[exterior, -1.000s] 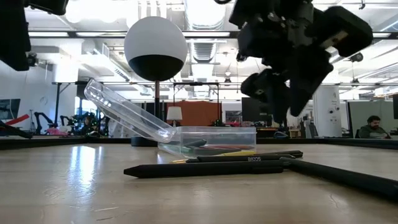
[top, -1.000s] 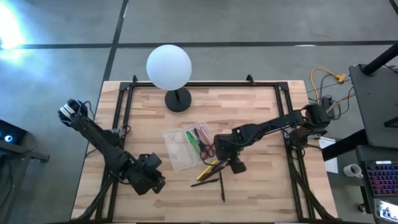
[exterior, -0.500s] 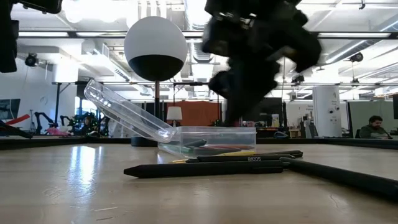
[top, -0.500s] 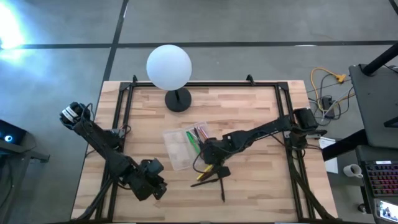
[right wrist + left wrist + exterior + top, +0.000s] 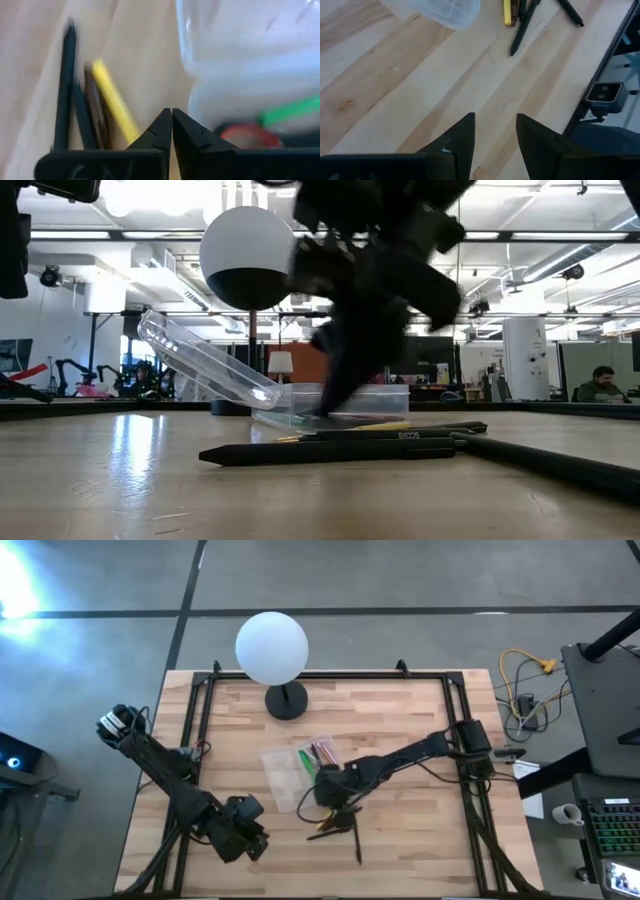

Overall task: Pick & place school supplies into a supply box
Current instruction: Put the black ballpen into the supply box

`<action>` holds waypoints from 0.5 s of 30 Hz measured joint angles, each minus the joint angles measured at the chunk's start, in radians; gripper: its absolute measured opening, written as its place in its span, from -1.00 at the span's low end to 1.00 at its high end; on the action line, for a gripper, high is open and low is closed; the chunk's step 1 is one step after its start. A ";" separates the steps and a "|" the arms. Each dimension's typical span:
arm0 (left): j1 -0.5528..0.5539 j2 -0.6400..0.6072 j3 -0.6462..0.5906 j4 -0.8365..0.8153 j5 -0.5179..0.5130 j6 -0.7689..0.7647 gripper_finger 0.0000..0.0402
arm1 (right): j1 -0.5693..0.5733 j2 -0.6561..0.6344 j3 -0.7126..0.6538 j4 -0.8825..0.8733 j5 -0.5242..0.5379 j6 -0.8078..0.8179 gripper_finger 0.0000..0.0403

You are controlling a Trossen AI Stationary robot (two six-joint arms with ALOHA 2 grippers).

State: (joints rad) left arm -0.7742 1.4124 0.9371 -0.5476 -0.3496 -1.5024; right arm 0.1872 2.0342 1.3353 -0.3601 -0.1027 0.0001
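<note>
The clear supply box (image 5: 292,778) lies mid-table with its lid (image 5: 205,365) tilted open. A green marker (image 5: 290,112) and red-handled scissors (image 5: 245,135) lie inside it. A yellow pencil (image 5: 112,100) and dark pens (image 5: 335,825) lie on the wood just right of and nearer than the box. My right gripper (image 5: 325,792) is shut and hangs low by the box's near wall, its tips (image 5: 171,114) between the yellow pencil and the box. My left gripper (image 5: 495,120) stands open near the front left with nothing between its fingers. My right gripper points down with shut fingers right beside the supply box's wall (image 5: 200,105). I cannot tell whether the tips touch the box or the table. Nothing is held between the fingers.
A white globe lamp (image 5: 271,647) stands on a black base (image 5: 287,700) at the table's far side. One more dark pen (image 5: 357,845) lies toward the near edge. Bare wood lies between my left gripper and the box.
My right gripper has gone toward the table's left edge and down, from beside the loose pens to the supply box's near wall. My left arm has shifted only slightly.
</note>
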 joint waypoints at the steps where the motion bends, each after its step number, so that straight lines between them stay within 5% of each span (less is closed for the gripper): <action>1: 0.000 0.000 0.000 -0.002 0.000 0.000 -0.37 | -0.002 0.001 0.018 0.010 0.002 -0.002 -0.96; 15: 0.000 0.000 -0.001 -0.010 -0.004 0.000 -0.37 | -0.041 -0.050 0.095 -0.013 0.066 -0.045 -0.96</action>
State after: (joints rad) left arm -0.7738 1.4124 0.9360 -0.5573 -0.3541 -1.5024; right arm 0.1464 1.9840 1.4306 -0.3732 -0.0368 -0.0444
